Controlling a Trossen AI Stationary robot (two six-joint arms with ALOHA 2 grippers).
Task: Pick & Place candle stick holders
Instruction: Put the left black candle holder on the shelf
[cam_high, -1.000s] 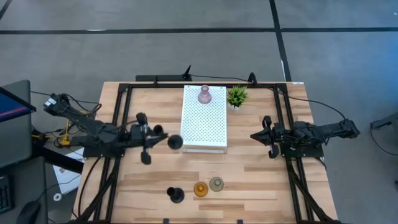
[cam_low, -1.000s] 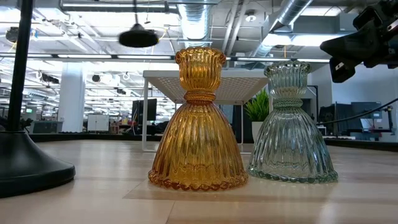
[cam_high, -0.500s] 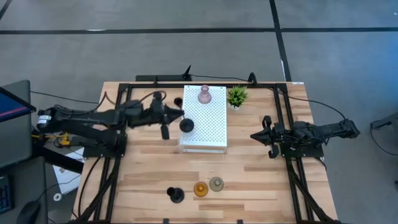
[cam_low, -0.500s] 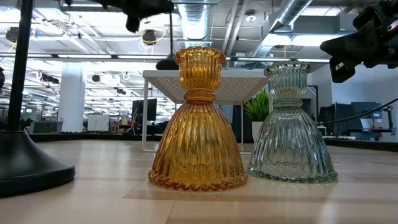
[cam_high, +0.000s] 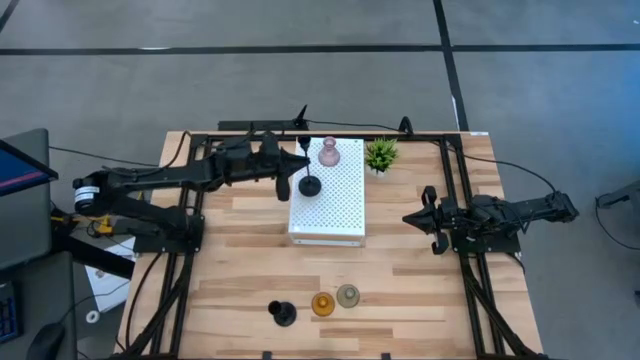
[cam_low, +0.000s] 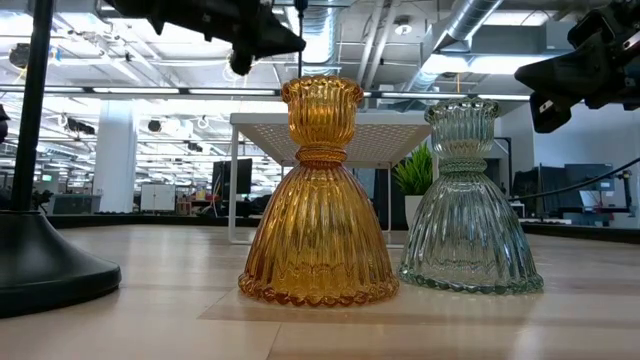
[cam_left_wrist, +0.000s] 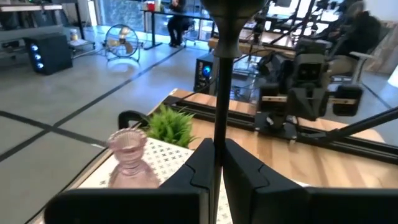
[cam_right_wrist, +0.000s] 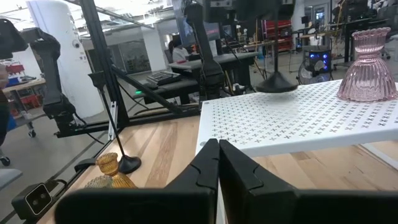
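The left hand (cam_high: 296, 166) is clamped on the thin stem of 1 black holder (cam_high: 310, 185), carried over the white perforated stand (cam_high: 345, 215) near the pink holder (cam_high: 329, 152). Released before its base is seated, it could topple or knock the pink holder. The right hand (cam_high: 432, 220) waits closed and empty over the bench (cam_high: 420, 290).

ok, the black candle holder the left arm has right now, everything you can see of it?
The black candle holder is matte black, with a round base and a thin straight stem. It stands upright in the left gripper, whose fingers clamp the stem in its upper part; the cup at the top is cut off in the left wrist view. It is over the white perforated platform, near the pink glass holder. Whether its base touches the platform cannot be told.
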